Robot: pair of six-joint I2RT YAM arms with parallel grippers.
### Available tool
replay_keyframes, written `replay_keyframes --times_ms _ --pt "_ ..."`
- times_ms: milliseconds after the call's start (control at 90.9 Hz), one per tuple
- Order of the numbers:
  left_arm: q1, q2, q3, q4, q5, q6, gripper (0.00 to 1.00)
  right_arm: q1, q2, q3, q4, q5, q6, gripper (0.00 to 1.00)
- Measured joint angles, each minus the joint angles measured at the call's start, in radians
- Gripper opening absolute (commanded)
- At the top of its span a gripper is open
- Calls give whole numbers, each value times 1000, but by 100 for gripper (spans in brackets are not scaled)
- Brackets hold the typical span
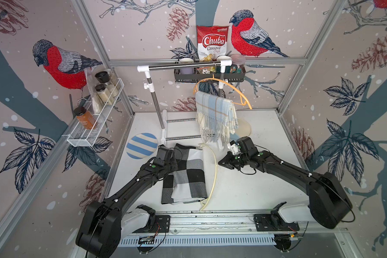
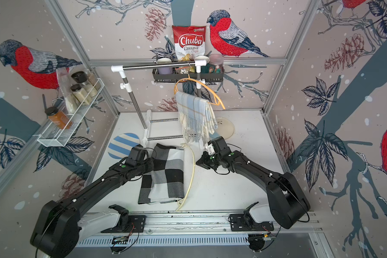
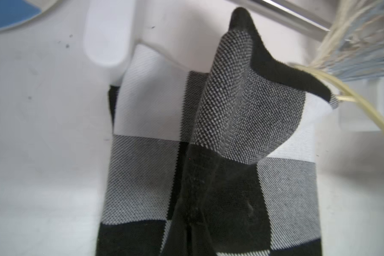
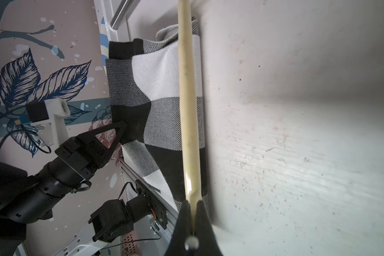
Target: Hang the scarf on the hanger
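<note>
A black, grey and white checked scarf [image 1: 188, 176] [image 2: 165, 178] lies folded on the white table. A cream hanger [image 1: 215, 169] [image 2: 193, 169] lies along its right edge, partly on the cloth. My left gripper [image 1: 173, 164] [image 2: 151, 162] is at the scarf's left side, shut on a bunched fold of the scarf [image 3: 226, 115], with its jaws [image 3: 190, 235] buried in black cloth. My right gripper [image 1: 221, 162] [image 4: 192, 212] is shut on the hanger's bar [image 4: 187, 99], which runs beside the scarf [image 4: 162, 88].
Behind stands a clothes rack [image 1: 181, 67] with a blue plaid scarf [image 1: 215, 111] on an orange hanger [image 1: 238, 90]. A striped plate [image 1: 141, 145] and a cream plate [image 1: 245, 129] lie on the table. A wire shelf [image 1: 92, 131] is on the left wall, a black basket [image 1: 210, 77] on the back wall.
</note>
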Motion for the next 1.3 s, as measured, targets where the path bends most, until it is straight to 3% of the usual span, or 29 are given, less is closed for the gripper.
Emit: replay_keyframes --times_ms 319,583,803,1133,1298 --pt "45 124 63 -8 -76 19 0 -20 8 14 -3 -34 13 0" --pt "87 130 58 -31 -53 63 0 -50 -10 158 -148 -66 -10 0" --pt "89 104 64 -39 77 62 0 -34 -60 302 -315 -75 -1 0" --pt "88 50 72 18 345 -27 0 -18 -95 667 -658 -78 9 0" --pt "59 38 86 46 405 -61 0 -27 -90 781 -784 -78 -11 0"
